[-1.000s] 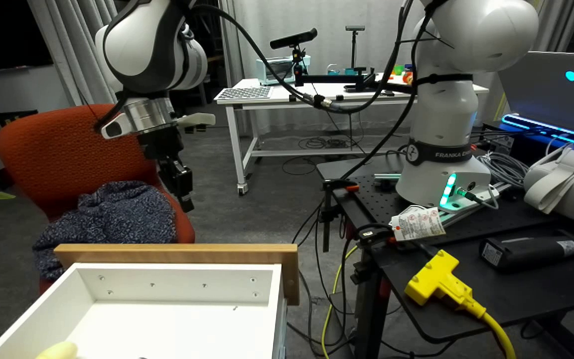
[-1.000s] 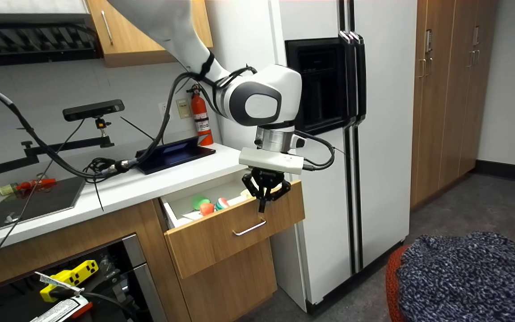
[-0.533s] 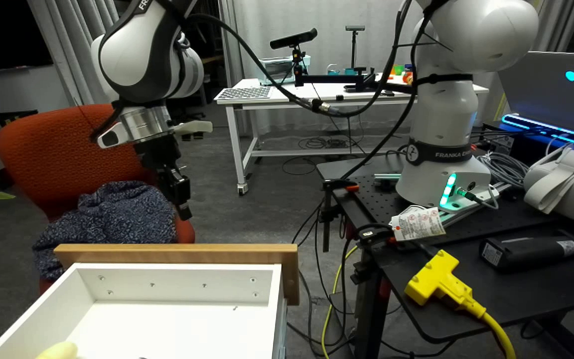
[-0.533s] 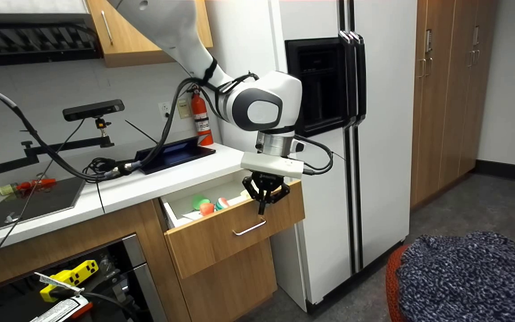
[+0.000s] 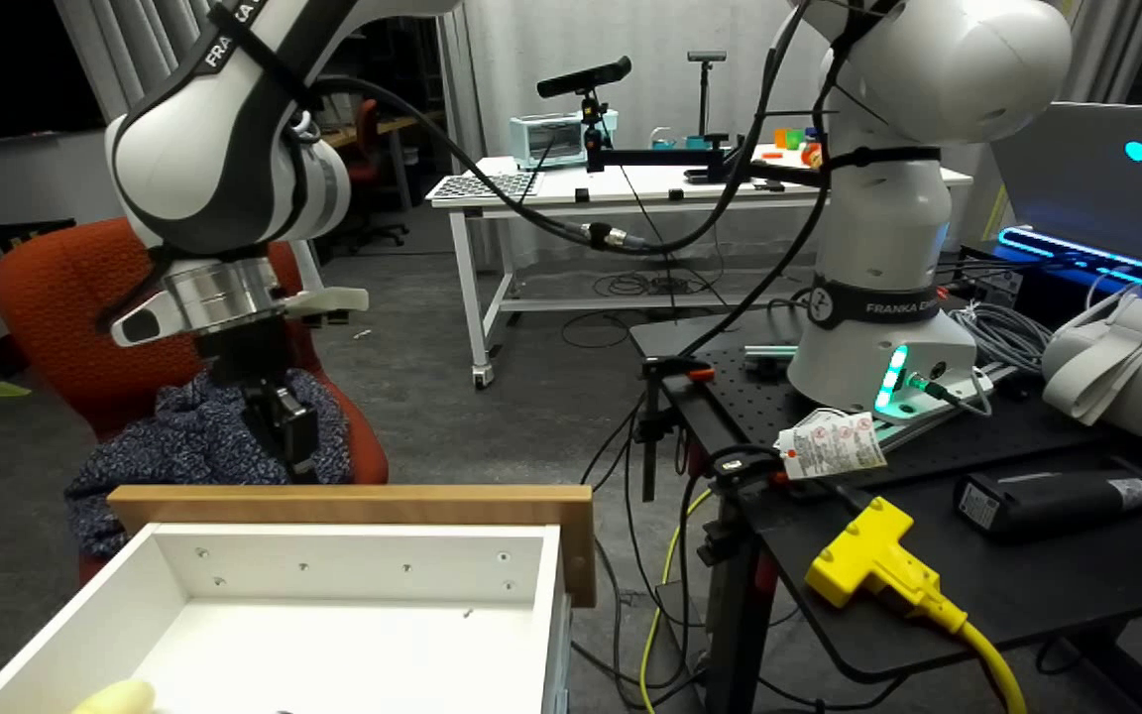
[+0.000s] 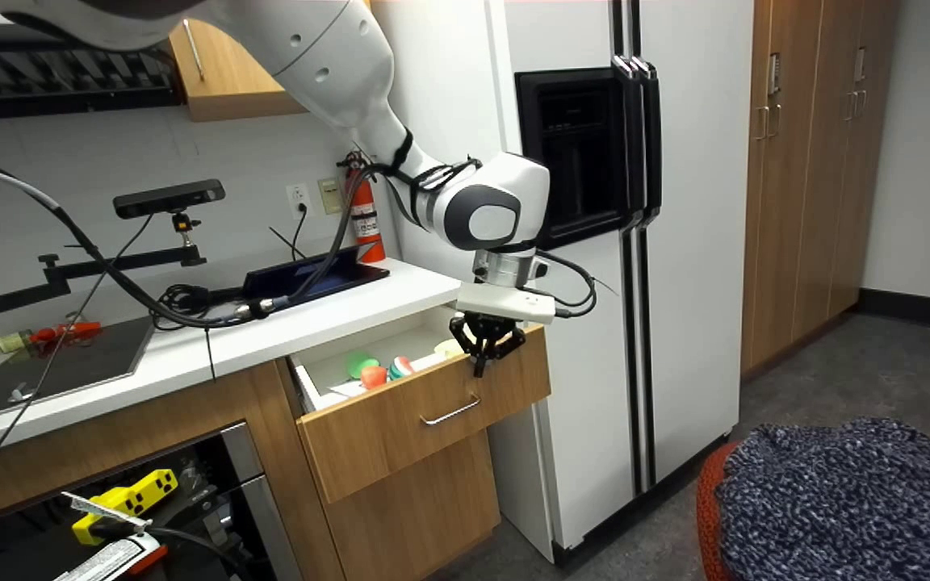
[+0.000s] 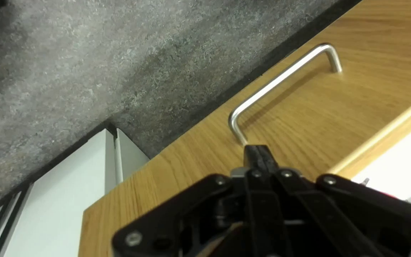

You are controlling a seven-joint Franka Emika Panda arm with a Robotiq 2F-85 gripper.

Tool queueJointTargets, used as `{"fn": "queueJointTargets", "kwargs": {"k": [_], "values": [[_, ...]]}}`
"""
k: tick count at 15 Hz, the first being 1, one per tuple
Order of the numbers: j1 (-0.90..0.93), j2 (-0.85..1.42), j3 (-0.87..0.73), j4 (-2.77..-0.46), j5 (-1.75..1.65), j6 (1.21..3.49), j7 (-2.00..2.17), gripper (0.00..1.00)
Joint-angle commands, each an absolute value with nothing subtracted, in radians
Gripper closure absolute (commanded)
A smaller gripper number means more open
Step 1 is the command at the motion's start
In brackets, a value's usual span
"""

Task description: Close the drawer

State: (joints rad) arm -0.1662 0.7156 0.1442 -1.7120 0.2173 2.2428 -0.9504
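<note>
Pressed together at the fingertips, the tool (image 7: pixel 260 153) pointed across the wooden front of the drawer (image 7: pixel 298 125) in the wrist view, its tips appearing close to one end of the metal handle (image 7: pixel 278 79); whether they touched the wood could not be told. In an exterior view, the drawer stood pulled out of the cabinet (image 6: pixel 408 508) beside the white refrigerator (image 6: pixel 699 242), a green item (image 6: pixel 362 365) and a red item (image 6: pixel 374 377) inside. In an exterior view, the tool hung beyond the drawer's front, before the red chair (image 5: pixel 65 307).
</note>
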Motion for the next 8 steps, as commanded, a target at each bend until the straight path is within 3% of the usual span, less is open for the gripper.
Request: {"fn": "queueJointTargets", "kwargs": {"k": [1,8], "values": [[-0.153,0.823,0.165,-1.533,0.178,2.156,-0.987,1.0],[-0.105,0.938,0.237,-1.322,0.16,2.03,-1.114,1.0]]}}
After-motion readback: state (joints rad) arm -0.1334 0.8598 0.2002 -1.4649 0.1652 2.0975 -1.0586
